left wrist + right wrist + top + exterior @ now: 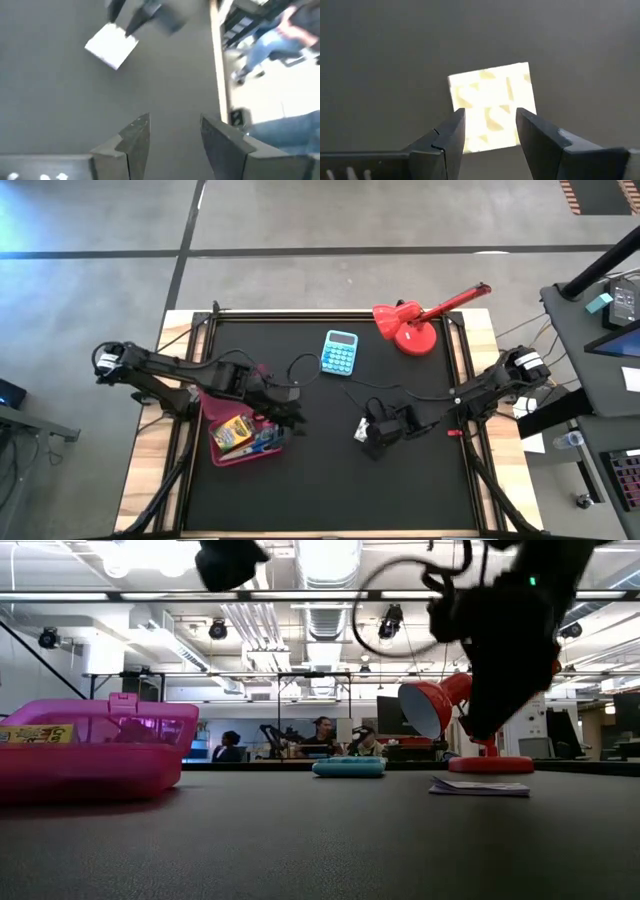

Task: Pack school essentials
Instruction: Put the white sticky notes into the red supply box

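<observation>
most of the packing looks done: the pink tray [222, 452] already holds the yellow-green crayon box [234, 432] and some blue items beside it. what seems left is the small white patterned square [492, 106], lying flat on the dark surface [330, 480], well apart from the tray on its calculator-and-lamp side. the right hand [490, 131] hangs just above the square, fingers parted and empty, not yet gripping. the left hand [172, 137] sits at the tray's edge nearest the square, fingers apart and holding nothing.
</observation>
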`<state>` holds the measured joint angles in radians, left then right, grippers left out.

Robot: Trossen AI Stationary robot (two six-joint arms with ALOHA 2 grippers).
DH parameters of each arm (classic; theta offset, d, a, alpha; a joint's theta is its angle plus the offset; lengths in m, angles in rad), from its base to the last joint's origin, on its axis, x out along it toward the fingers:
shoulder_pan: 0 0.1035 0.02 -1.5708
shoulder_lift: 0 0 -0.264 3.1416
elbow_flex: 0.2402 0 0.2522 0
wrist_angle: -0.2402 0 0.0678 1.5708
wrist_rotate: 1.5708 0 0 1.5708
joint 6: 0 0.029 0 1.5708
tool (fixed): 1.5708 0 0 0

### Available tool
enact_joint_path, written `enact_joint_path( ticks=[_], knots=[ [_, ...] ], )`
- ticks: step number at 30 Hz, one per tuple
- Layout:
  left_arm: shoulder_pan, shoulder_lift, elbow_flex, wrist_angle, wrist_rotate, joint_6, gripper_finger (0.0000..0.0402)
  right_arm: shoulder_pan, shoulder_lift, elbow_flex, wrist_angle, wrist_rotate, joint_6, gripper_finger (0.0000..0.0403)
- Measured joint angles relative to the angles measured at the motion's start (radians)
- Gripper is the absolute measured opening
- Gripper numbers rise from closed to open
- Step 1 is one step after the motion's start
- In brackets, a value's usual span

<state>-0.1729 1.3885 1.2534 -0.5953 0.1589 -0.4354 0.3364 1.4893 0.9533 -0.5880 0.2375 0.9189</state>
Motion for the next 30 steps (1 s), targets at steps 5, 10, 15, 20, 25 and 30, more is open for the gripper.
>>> enact_joint_path(
  ticks=[5, 10, 15, 20, 25, 30],
  knots=[
    [-0.011, 0.005, -0.052, 0.222, -0.024, 0.03, 0.0156, -0.003, 0.001, -0.086, 0.025, 0.025, 0.097, 0.0164],
    [-0.019, 0.005, -0.158, 0.484, -0.066, 0.095, 0.0156, -0.003, 0.002, -0.136, 0.04, 0.022, 0.173, 0.0164],
    [-0.02, 0.006, -0.301, 0.807, -0.077, 0.16, 0.0156, -0.003, 0.002, -0.164, 0.166, 0.017, 0.182, 0.0164],
    [-0.017, 0.006, -0.43, 1.001, -0.122, 0.23, 0.0156, -0.003, 0.002, -0.171, 0.214, 0.017, 0.215, 0.0164],
    [-0.017, 0.006, -0.494, 1.04, -0.15, 0.26, 0.0156, -0.003, 0.002, -0.172, 0.213, 0.024, 0.287, 0.0164],
    [-0.017, 0.006, -0.526, 1.057, -0.156, 0.269, 0.0156, -0.003, 0.022, -0.172, 0.243, 0.024, 0.336, 0.0164]
  ],
)
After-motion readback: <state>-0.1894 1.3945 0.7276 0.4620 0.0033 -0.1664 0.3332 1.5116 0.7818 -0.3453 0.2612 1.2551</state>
